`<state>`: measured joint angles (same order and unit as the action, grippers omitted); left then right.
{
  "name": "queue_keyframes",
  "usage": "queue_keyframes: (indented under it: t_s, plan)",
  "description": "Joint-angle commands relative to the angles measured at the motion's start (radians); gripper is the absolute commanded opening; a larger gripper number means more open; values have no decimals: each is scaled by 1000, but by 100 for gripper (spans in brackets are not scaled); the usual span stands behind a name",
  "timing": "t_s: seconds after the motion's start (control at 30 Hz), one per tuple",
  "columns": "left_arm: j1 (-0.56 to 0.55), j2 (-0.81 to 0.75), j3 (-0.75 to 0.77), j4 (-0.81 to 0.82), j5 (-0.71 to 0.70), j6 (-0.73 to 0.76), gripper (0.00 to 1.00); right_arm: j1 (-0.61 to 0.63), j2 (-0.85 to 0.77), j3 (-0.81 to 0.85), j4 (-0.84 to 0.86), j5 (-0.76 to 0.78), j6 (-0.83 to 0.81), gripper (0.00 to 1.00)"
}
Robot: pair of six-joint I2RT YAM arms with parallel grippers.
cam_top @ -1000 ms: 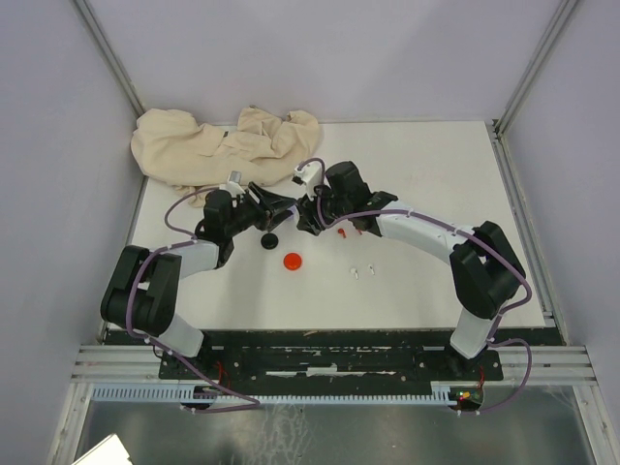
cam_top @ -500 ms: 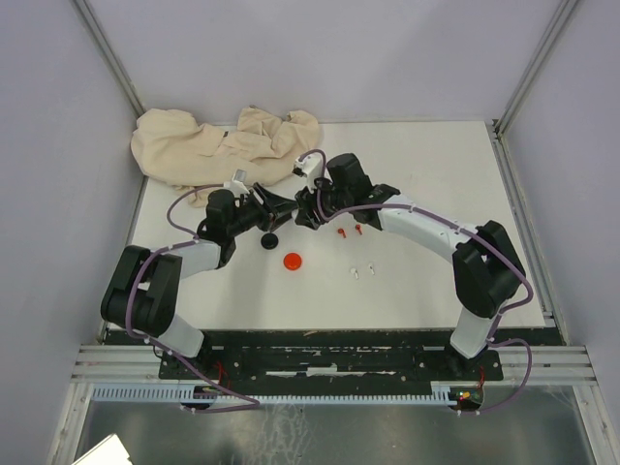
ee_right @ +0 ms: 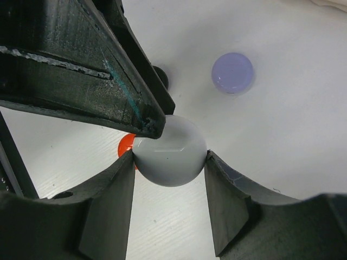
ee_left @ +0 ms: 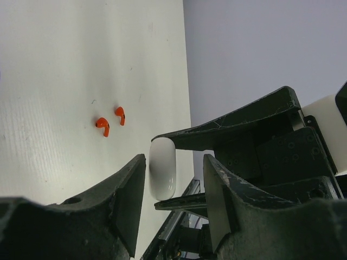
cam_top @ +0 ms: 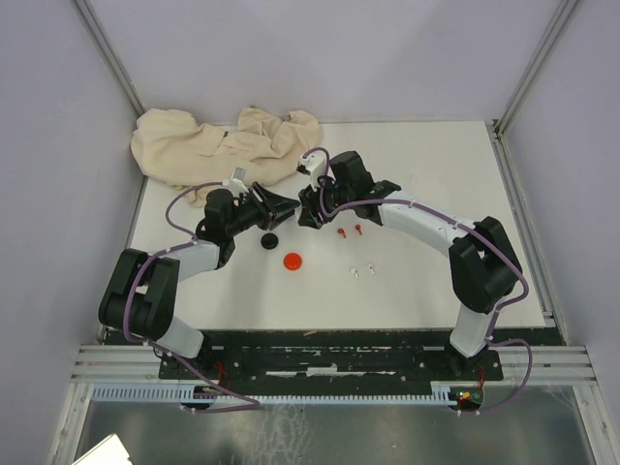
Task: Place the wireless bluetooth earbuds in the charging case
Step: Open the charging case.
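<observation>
A white table (cam_top: 436,174) with a crumpled beige cloth (cam_top: 203,145) at its far left corner. Two black and white robot arms reach in from the near edge and meet above the middle of the table.

The right gripper (ee_right: 168,160) is closed on a round white charging case (ee_right: 171,151), one finger pressed to each side, holding it off the table. The left gripper (ee_left: 174,162) faces it with its fingers spread, straddling the case edge-on. One finger seems to touch the rim, though the angle makes this uncertain.

On the table below lie a purple disc (ee_right: 232,73), a red disc (cam_top: 292,261) and a black disc (cam_top: 268,239), probably other cases.

To the right of them lie two red earbuds (ee_left: 102,126) side by side, and nearer the arm bases two white earbuds (cam_top: 355,273). No purple or black earbuds are visible.

The task looks partly done. The purple and black earbuds are probably already in their cases, and the held case looks smooth and closed. Opening it and loading the white and red earbuds remain.
</observation>
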<state>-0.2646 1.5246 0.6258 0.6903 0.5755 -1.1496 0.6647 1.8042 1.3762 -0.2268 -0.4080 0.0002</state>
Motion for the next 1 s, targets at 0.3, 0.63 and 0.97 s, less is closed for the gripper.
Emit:
queue_keyframes:
  t_s: [0.3,0.63,0.97]
  plan:
    - [-15,-18,2,75,21,51,47,-3,8,59,21,-41,16,21]
    - [-25,-12,5,89,36,52,43,-5,17,70,26,-46,20,21]
    - [-39,-4,13,89,48,61,42,-5,14,72,30,-48,23,20]
